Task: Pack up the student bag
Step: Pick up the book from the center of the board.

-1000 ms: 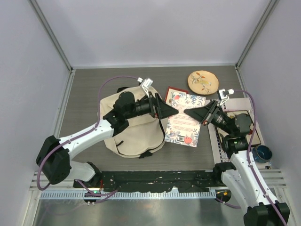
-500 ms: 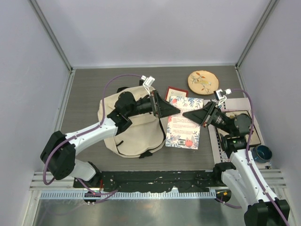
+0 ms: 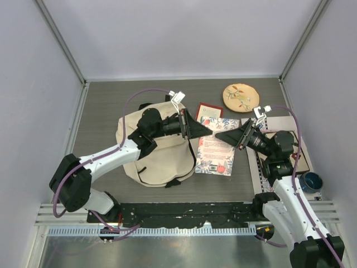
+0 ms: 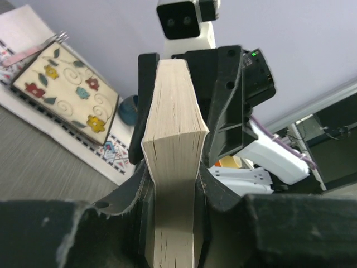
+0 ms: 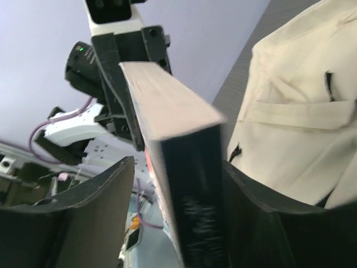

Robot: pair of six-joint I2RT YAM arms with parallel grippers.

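Note:
The cream student bag (image 3: 159, 159) lies left of centre on the table and shows in the right wrist view as pale fabric (image 5: 295, 111). A thick book with a floral cover (image 3: 216, 153) is held up just right of it. My left gripper (image 3: 203, 130) is shut on the book's left side. Its page edge (image 4: 173, 123) is pinched between both fingers of that gripper (image 4: 174, 184). My right gripper (image 3: 223, 135) is at the book's other side, open. In the right wrist view a gap shows between the left finger of this gripper (image 5: 178, 167) and the book (image 5: 167, 106).
A red book (image 3: 207, 110) pokes out behind the floral one. A round tan embroidered disc (image 3: 241, 97) lies at the back. A floral board (image 4: 67, 89) on a patterned mat (image 3: 285, 124) and a blue bowl (image 3: 310, 181) sit at the right. Grey walls enclose the table.
My left gripper has closed onto the book. My right gripper's jaws have spread apart from it. The book and both grippers have stayed about where they were.

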